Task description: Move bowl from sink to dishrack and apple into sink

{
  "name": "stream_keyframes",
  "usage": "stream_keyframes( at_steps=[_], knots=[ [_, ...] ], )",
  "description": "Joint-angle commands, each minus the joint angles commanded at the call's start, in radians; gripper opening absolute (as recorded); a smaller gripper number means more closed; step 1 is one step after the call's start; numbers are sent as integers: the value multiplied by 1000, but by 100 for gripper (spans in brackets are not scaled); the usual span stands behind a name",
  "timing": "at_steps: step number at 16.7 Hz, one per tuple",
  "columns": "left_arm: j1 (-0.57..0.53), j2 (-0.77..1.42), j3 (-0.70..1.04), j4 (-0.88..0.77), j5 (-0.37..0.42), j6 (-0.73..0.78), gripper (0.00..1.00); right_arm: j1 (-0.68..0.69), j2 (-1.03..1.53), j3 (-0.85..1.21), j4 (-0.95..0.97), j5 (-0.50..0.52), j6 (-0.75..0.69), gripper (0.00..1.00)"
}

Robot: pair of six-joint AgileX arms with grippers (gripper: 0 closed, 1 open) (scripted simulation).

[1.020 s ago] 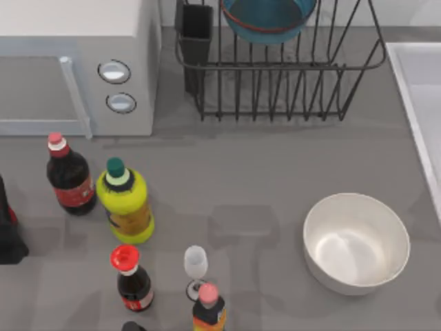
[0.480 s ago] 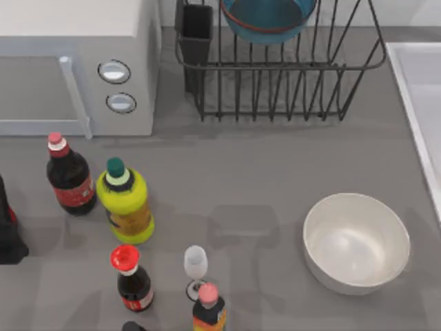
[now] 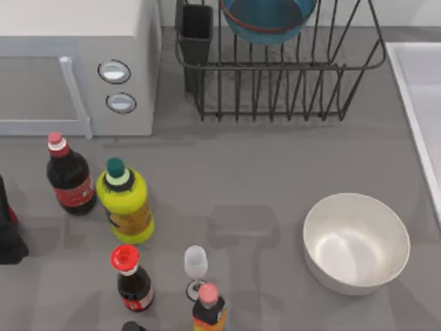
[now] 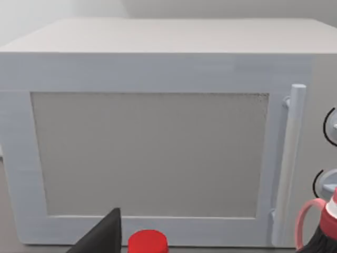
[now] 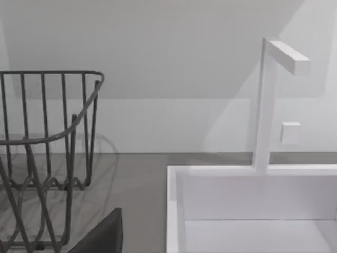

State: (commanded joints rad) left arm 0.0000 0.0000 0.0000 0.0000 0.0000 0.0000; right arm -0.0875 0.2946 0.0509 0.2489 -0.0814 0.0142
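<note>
Our left hand (image 4: 100, 237) showed as one dark finger edge in the left wrist view, pointed at the white microwave (image 4: 158, 132); we could not tell whether it was wide or narrow. Our right hand (image 5: 102, 234) showed the same way in the right wrist view, aimed between the dishrack (image 5: 47, 153) and the sink (image 5: 253, 200), its spread also unclear.

From above, the bowl (image 3: 267, 19), round, smooth and teal-blue with a thin dark red line near its rim, sat in the black wire dishrack at the far middle of the grey desk (image 3: 262, 172). The pale rectangular sink lay at the far right edge. A glossy white bowl (image 3: 356, 242) stood at the near right. Bottles (image 3: 125, 200) and a small clear glass (image 3: 196, 265) clustered at the near left.
</note>
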Motion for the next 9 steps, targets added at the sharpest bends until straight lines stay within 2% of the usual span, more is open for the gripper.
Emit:
stream_keyframes(
  at_steps=[5, 9],
  knots=[
    [0, 0, 0, 0, 0, 0, 100, 77, -263, -47, -221, 72, -12, 100],
    [0, 0, 0, 0, 0, 0, 100, 87, -295, -51, -249, 81, -14, 100]
  ],
)
